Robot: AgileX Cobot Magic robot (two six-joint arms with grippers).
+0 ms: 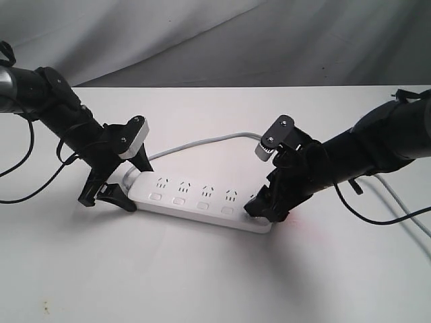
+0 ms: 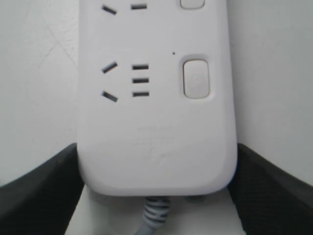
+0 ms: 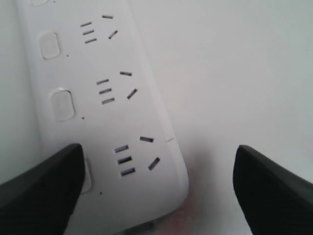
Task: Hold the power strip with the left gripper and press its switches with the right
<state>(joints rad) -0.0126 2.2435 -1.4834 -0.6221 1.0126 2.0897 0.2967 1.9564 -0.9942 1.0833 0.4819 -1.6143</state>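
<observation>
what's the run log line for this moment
left gripper: shut on power strip at cord end | right gripper: open, one jaw over far-end switch, contact unclear

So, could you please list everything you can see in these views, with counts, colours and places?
power strip: one, white, centre of the table
switches: five, white, row along the strip; end one partly under a right finger
cord: one, grey, behind the strip
table: one, white, under everything
backdrop: one, grey cloth, behind the table
left gripper: one, black, fingers against both sides of the strip's cord end
right gripper: one, black, open over the strip's other end
</observation>
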